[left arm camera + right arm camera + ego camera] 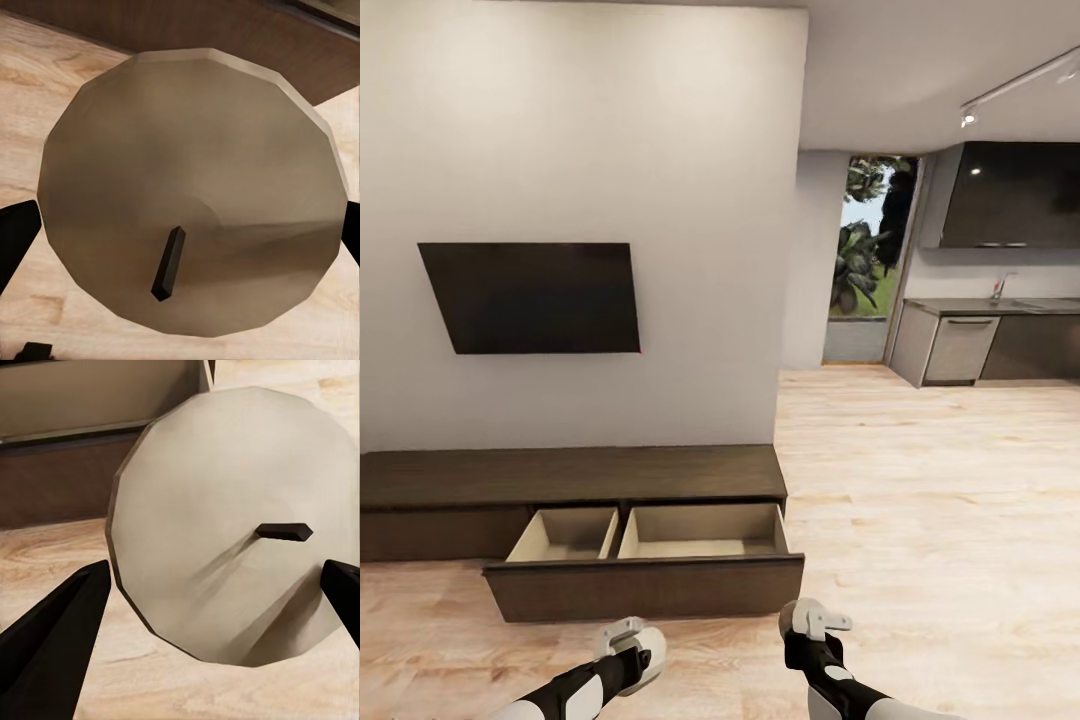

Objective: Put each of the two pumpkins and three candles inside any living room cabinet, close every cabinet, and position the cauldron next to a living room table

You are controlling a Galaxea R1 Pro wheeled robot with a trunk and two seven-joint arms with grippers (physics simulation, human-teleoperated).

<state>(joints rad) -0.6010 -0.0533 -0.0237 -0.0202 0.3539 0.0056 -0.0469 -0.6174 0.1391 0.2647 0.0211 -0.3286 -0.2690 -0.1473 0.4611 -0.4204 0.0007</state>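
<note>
While the head view looks down over both arms, one long, low dark-brown wooden cabinet runs along the foot of a plain pale wall in the lower left of the frame. One wide flat drawer is pulled out of it over the light plank floor, showing two pale tan compartments side by side, split by a thin divider; both look bare inside. One black flat screen hangs on the wall above. In the upper right stands a grey kitchen unit with dark wall cupboards.

Two candles show, one in each wrist view. Each is a short, stubby, faceted grey-beige cylinder seen end-on, its flat top matte, with one small dark square wick.

The left end effector, at the bottom edge left of centre, is closed onto the left candle, whose sides meet the dark fingers at either edge. The right end effector, at the bottom edge right of centre, grips the right candle between its black fingers. Both candles sit just in front of the drawer's dark front.
</note>
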